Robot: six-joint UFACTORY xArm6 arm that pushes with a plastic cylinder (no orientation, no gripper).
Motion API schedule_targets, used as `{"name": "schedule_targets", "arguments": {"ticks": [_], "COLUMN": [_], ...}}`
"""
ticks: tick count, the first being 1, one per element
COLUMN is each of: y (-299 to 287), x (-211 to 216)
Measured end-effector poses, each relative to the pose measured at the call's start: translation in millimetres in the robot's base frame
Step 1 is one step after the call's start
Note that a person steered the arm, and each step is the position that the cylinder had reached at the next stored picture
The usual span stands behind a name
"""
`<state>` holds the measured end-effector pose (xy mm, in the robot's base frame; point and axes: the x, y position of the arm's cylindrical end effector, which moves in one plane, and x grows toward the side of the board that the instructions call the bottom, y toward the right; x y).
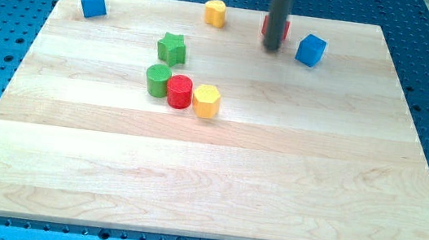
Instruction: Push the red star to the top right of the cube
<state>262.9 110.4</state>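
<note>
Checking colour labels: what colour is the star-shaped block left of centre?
Green: the green star, clearest in the camera view, sits just above the green cylinder.

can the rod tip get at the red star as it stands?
Probably yes. My tip is already right at the red star, which shows partly behind the rod. Nothing sits between them; the blue cube lies just to the view's right.

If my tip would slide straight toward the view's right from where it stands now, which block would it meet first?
Most likely the blue cube. My tip stands just in front of the red star, which the rod partly hides, and the cube lies a short way to the view's right at nearly the same height. Depth is hard to judge.
</note>
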Motion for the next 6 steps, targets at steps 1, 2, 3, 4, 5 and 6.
{"name": "schedule_targets", "arguments": {"ticks": [1, 2, 3, 4, 5, 6], "y": [-14.4, -59.4, -59.5, -34.7, 8.5, 63.0], "x": [-15.0, 2.3, -31.6, -63.0, -64.9, -33.4]}}
